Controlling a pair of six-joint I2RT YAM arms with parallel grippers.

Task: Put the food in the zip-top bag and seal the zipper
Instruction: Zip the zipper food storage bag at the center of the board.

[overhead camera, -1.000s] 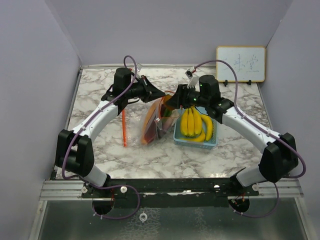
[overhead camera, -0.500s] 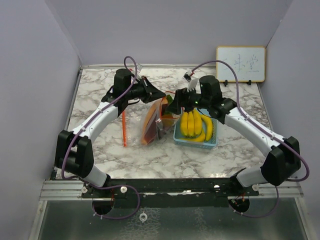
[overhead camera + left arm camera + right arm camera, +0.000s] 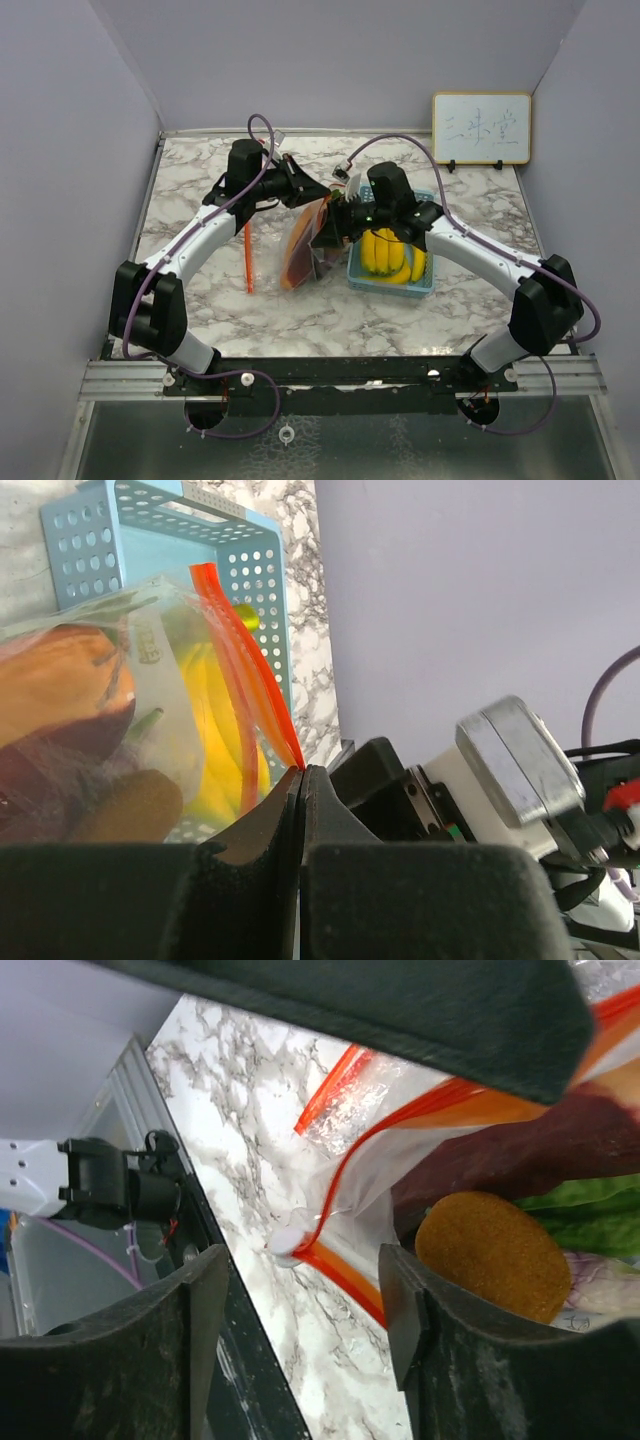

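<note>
One zip-top bag [image 3: 305, 250] is standing just left of the light-blue basket [image 3: 400, 289] of bananas [image 3: 388, 250], the left gripper [image 3: 300, 777] is clenching its orange zipper strip [image 3: 248, 655], and the released right gripper [image 3: 338, 220], nearer the bananas, is hovering at its mouth.

From above, my right arm [image 3: 440, 235] covers the bananas [image 3: 385, 258] at their twelve o'clock ends; writing on the whiteboard [image 3: 481, 128] is too small to read.

You've got yellow bananas [image 3: 383, 258] and a pale-blue basket [image 3: 150, 540]. Your clear zip-top bag [image 3: 160, 715] has an orange-red zipper [image 3: 240, 650]; the table [image 3: 300, 320] is white marble, grey-veined.
</note>
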